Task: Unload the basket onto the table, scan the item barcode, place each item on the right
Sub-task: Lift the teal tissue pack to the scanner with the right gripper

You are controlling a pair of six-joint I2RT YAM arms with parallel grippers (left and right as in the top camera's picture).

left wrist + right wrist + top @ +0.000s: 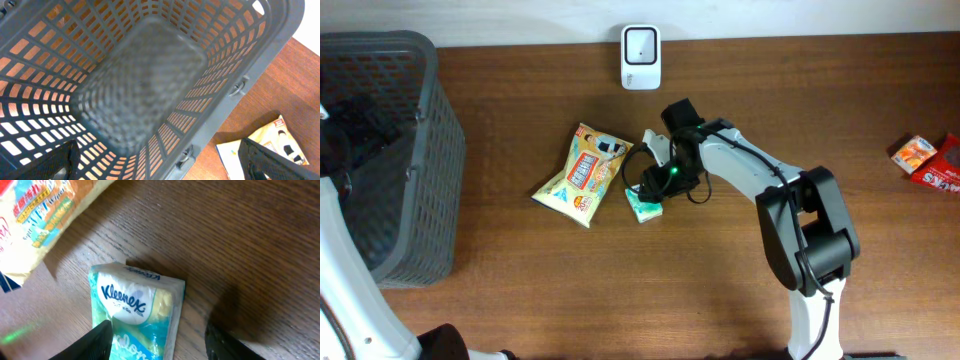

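Observation:
A small teal and white Kleenex tissue pack [643,207] [135,305] lies flat on the wooden table, printed face up; no barcode shows. My right gripper [651,186] [157,336] hangs low over it and is open. Its left finger [97,342] stands over the pack's left edge and its right finger [225,347] stands over bare wood to the right of the pack. The white scanner [641,57] stands at the table's far edge. My left gripper [345,125] [160,165] is open over the grey basket [430,150] [235,45], holding nothing.
A yellow snack bag [582,172] [35,215] [270,132] lies just left of the tissue pack, almost touching it. Two red and orange packets [930,160] lie at the table's right edge. The basket takes up the left end.

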